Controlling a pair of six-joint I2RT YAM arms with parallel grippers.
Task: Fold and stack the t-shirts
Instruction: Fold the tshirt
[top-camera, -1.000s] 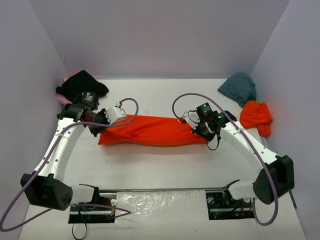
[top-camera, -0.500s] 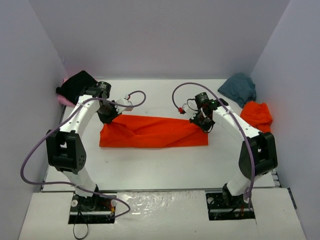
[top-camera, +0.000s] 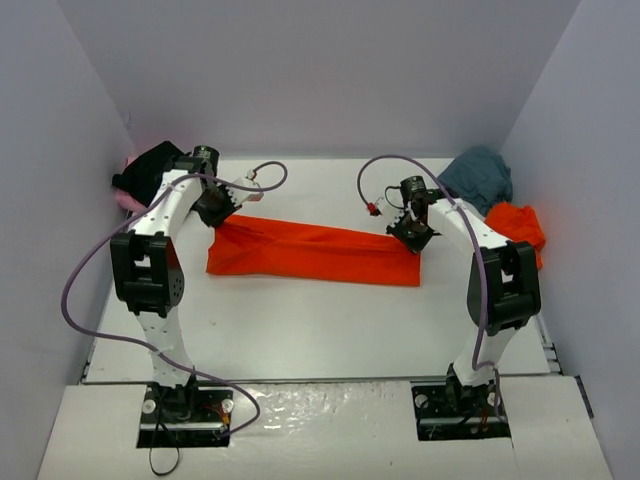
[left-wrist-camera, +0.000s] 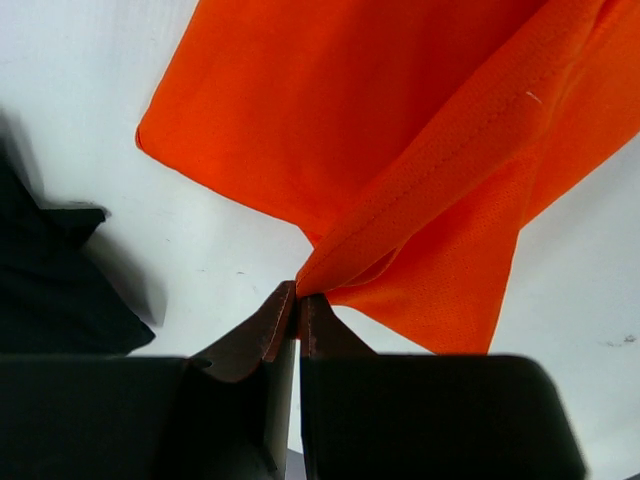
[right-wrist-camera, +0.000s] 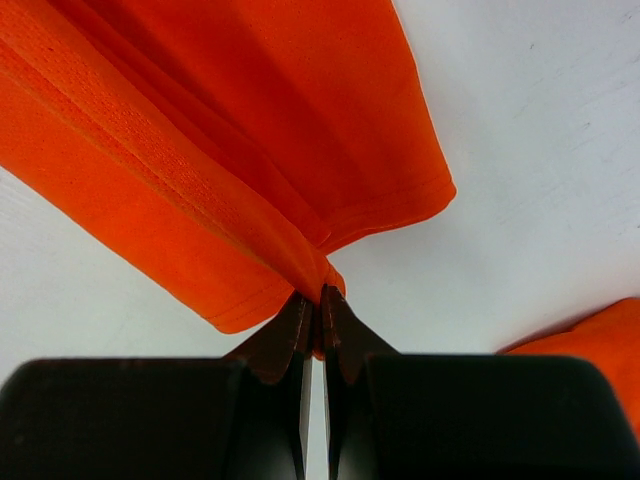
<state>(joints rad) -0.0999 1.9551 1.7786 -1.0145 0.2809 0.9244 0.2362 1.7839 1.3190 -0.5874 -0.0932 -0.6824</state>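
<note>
A bright orange-red t-shirt lies folded into a long band across the middle of the table. My left gripper is shut on its far left corner, and the cloth hangs stretched from the jaws. My right gripper is shut on its far right corner, with bunched cloth in the tips. A second orange-red t-shirt lies crumpled at the right. A black t-shirt sits at the back left on a pink one. A teal-grey t-shirt is at the back right.
Lavender walls close in the table at the back, left and right. Purple cables loop off both wrists above the cloth. The black t-shirt shows just left of my left gripper. The second orange shirt's edge shows right of my right gripper.
Both grippers have moved toward the back of the table, dragging the orange-red shirt's far edge with them. The band has shifted back and its left end has risen.
</note>
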